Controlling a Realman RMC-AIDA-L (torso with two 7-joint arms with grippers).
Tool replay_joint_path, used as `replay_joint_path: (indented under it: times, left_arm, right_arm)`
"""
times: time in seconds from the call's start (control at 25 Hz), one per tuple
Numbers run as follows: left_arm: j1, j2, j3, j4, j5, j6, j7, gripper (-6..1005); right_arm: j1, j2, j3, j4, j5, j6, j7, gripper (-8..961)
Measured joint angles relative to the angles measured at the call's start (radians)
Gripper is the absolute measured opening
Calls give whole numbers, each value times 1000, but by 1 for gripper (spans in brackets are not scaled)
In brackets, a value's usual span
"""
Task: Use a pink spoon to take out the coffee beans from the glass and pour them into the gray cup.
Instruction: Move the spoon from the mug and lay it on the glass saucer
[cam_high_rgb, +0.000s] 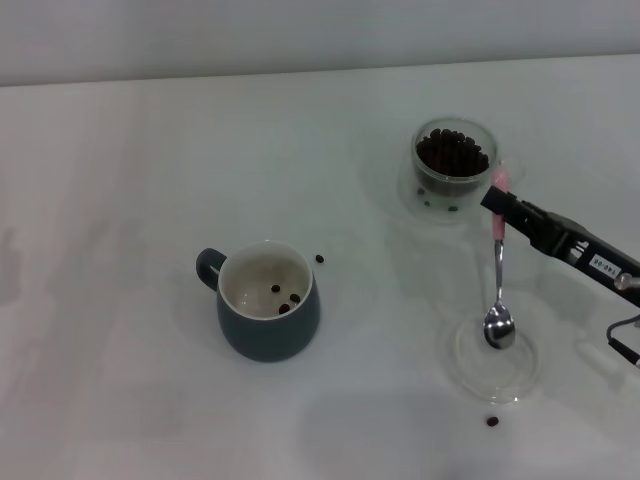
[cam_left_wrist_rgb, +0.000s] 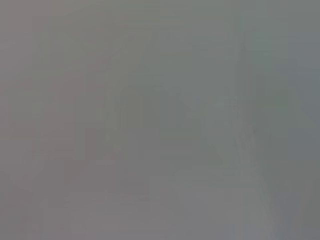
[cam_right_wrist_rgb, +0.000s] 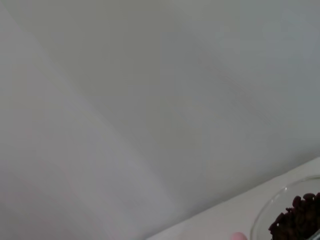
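Note:
The gray cup (cam_high_rgb: 268, 318) stands left of centre with its handle to the left and three coffee beans (cam_high_rgb: 285, 298) inside. At the back right, the glass (cam_high_rgb: 455, 158) holds a heap of coffee beans (cam_high_rgb: 452, 152); the right wrist view also shows the glass (cam_right_wrist_rgb: 272, 216) and the beans (cam_right_wrist_rgb: 300, 217). My right gripper (cam_high_rgb: 496, 205), coming in from the right, is shut on the pink handle of the pink spoon (cam_high_rgb: 498, 290). The spoon hangs bowl down over a flat clear dish, and its bowl looks empty. The pink handle tip (cam_right_wrist_rgb: 239, 236) shows in the right wrist view. My left gripper is out of view.
A flat clear round dish (cam_high_rgb: 525, 375) lies at the front right under the spoon bowl. One loose bean (cam_high_rgb: 320, 259) lies beside the cup and another (cam_high_rgb: 492, 421) in front of the dish. A few beans lie around the foot of the glass. The table is white.

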Motion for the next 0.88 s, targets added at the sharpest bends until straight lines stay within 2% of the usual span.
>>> replay_joint_path:
  times: [0.88]
  left_arm:
    - [2,0,0,-2,0,0,0,443]
  right_arm:
    - [-37,-3,-18,42,-1,-65,-42,240]
